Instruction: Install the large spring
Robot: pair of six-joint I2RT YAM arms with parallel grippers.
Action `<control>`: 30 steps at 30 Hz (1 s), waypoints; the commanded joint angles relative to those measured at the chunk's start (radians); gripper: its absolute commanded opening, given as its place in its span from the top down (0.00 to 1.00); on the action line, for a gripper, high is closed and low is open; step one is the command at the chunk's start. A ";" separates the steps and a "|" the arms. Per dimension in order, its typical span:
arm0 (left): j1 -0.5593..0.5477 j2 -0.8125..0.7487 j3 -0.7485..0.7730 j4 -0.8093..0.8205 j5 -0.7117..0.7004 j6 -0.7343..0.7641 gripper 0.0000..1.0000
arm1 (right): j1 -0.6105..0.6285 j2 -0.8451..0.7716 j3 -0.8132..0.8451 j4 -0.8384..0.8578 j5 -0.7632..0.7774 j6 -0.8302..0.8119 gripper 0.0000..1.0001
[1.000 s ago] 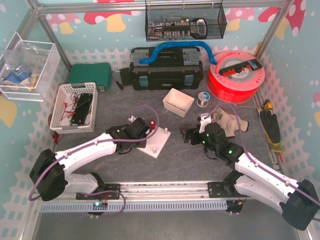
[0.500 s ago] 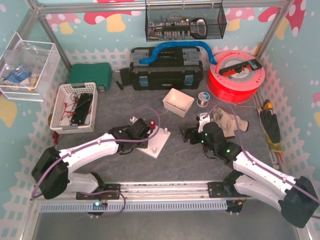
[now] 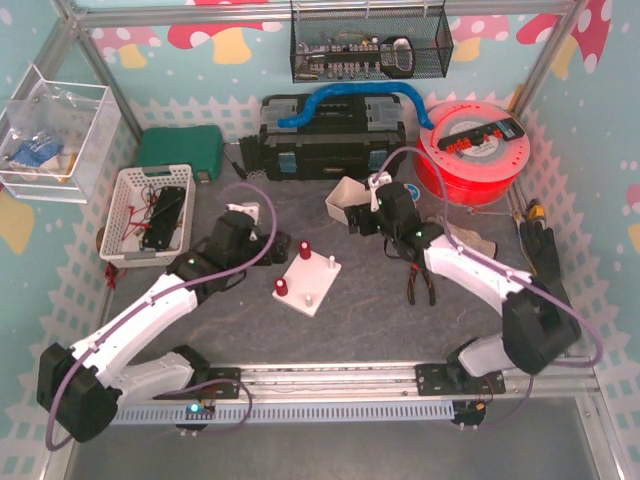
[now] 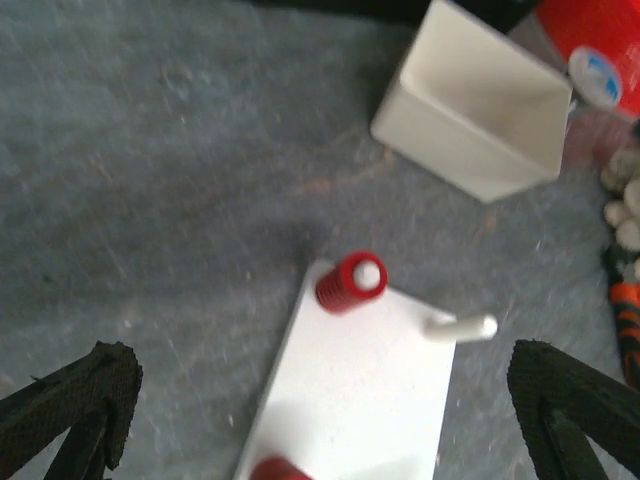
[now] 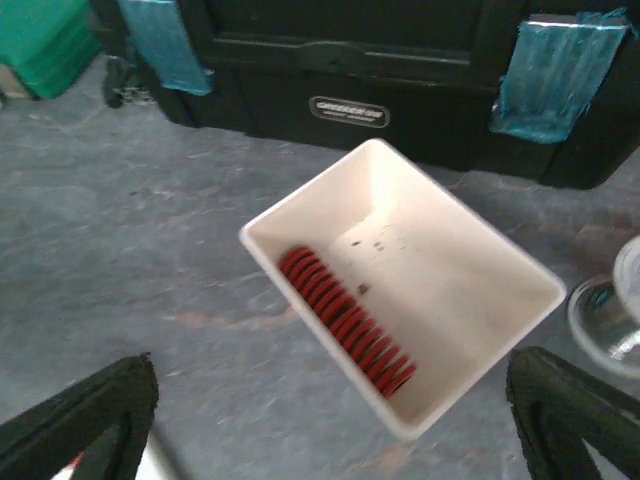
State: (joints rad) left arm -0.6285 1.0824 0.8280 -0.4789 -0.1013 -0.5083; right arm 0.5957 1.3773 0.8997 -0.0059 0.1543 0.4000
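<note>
The large spring (image 5: 345, 322), red and long, lies along the left wall inside the white bin (image 5: 470, 250). My right gripper (image 5: 335, 430) hovers above the bin's near edge, open, with nothing between its fingers; in the top view it (image 3: 362, 212) hangs over the bin (image 3: 345, 198). The white peg plate (image 3: 308, 278) carries two short red springs (image 3: 304, 249) (image 3: 282, 288) and two bare pegs. My left gripper (image 4: 320, 410) is open off the plate (image 4: 360, 390), to the left of its back corner.
A black toolbox (image 3: 335, 135) stands behind the bin, with a red filament spool (image 3: 470, 150) to its right. A white basket (image 3: 150, 212) and a green case (image 3: 180, 150) are at the left. Pliers (image 3: 420, 285) and a glove (image 3: 475, 245) lie to the right of the plate.
My left gripper has opened and drawn back to the left off the plate, leaving a short red spring on a peg. My right arm has swung from the front right to over the white bin.
</note>
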 commanded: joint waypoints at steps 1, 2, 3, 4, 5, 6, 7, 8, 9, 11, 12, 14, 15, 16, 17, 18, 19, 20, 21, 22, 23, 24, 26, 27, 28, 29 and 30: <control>0.083 -0.045 -0.044 0.145 0.115 0.090 0.01 | -0.114 0.144 0.111 -0.023 -0.126 -0.118 0.08; 0.092 -0.047 -0.047 0.158 0.114 0.096 0.01 | -0.137 0.178 0.139 -0.025 -0.145 -0.131 0.11; 0.098 -0.047 -0.043 0.165 0.122 0.098 0.01 | -0.157 0.211 0.168 -0.027 -0.157 -0.149 0.14; 0.099 -0.042 -0.036 0.171 0.137 0.104 0.01 | -0.172 0.246 0.206 -0.039 -0.170 -0.175 0.16; 0.100 -0.038 -0.026 0.173 0.156 0.115 0.01 | -0.185 0.289 0.249 -0.065 -0.177 -0.202 0.18; 0.100 -0.033 -0.019 0.174 0.173 0.119 0.01 | -0.194 0.330 0.300 -0.102 -0.179 -0.228 0.19; 0.099 -0.031 -0.019 0.183 0.181 0.123 0.01 | -0.200 0.369 0.341 -0.136 -0.182 -0.250 0.22; 0.100 -0.031 -0.030 0.196 0.184 0.130 0.01 | -0.204 0.407 0.382 -0.168 -0.186 -0.267 0.24; 0.099 -0.036 -0.045 0.207 0.168 0.132 0.01 | -0.207 0.438 0.417 -0.197 -0.198 -0.284 0.26; 0.099 -0.054 -0.121 0.237 0.115 0.122 0.01 | -0.209 0.490 0.461 -0.230 -0.203 -0.307 0.29; 0.099 -0.064 -0.146 0.241 0.093 0.117 0.01 | -0.209 0.509 0.469 -0.231 -0.203 -0.312 0.31; 0.099 -0.084 -0.170 0.226 0.088 0.100 0.01 | -0.209 0.554 0.490 -0.240 -0.223 -0.318 0.35; 0.098 -0.093 -0.171 0.211 0.097 0.089 0.01 | -0.209 0.571 0.506 -0.255 -0.239 -0.318 0.37; 0.098 -0.106 -0.170 0.198 0.110 0.074 0.01 | -0.209 0.585 0.525 -0.292 -0.263 -0.311 0.39; 0.098 -0.115 -0.169 0.186 0.121 0.060 0.01 | -0.209 0.594 0.541 -0.315 -0.285 -0.302 0.40; 0.098 -0.123 -0.172 0.173 0.128 0.045 0.01 | -0.209 0.599 0.549 -0.329 -0.313 -0.292 0.41; 0.098 -0.129 -0.173 0.154 0.123 0.031 0.01 | -0.209 0.599 0.553 -0.342 -0.347 -0.284 0.41; 0.098 -0.133 -0.173 0.133 0.117 0.019 0.01 | -0.208 0.599 0.558 -0.354 -0.383 -0.282 0.41; 0.098 -0.137 -0.175 0.118 0.109 0.011 0.01 | -0.208 0.600 0.562 -0.363 -0.405 -0.280 0.41; 0.098 -0.140 -0.181 0.107 0.105 0.005 0.01 | -0.208 0.602 0.566 -0.371 -0.412 -0.281 0.41; 0.099 -0.142 -0.189 0.104 0.103 0.002 0.01 | -0.208 0.605 0.567 -0.375 -0.408 -0.285 0.41; 0.099 -0.139 -0.194 0.102 0.106 0.003 0.01 | -0.207 0.610 0.564 -0.376 -0.397 -0.290 0.41; 0.100 -0.127 -0.186 0.097 0.120 0.010 0.01 | -0.207 0.627 0.573 -0.385 -0.375 -0.292 0.41; 0.098 -0.118 -0.179 0.095 0.126 0.015 0.01 | -0.208 0.638 0.586 -0.395 -0.371 -0.293 0.41; 0.098 -0.115 -0.171 0.094 0.129 0.026 0.01 | -0.207 0.651 0.600 -0.401 -0.370 -0.292 0.41; 0.098 -0.114 -0.168 0.095 0.124 0.031 0.01 | -0.206 0.662 0.610 -0.403 -0.364 -0.291 0.41; 0.098 -0.113 -0.168 0.095 0.111 0.038 0.01 | -0.206 0.676 0.621 -0.402 -0.355 -0.288 0.41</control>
State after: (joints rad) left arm -0.5323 0.9615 0.6491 -0.3595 0.0154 -0.4828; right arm 0.3870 1.9957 1.4704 -0.3683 -0.2035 0.1150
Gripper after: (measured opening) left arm 0.993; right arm 0.590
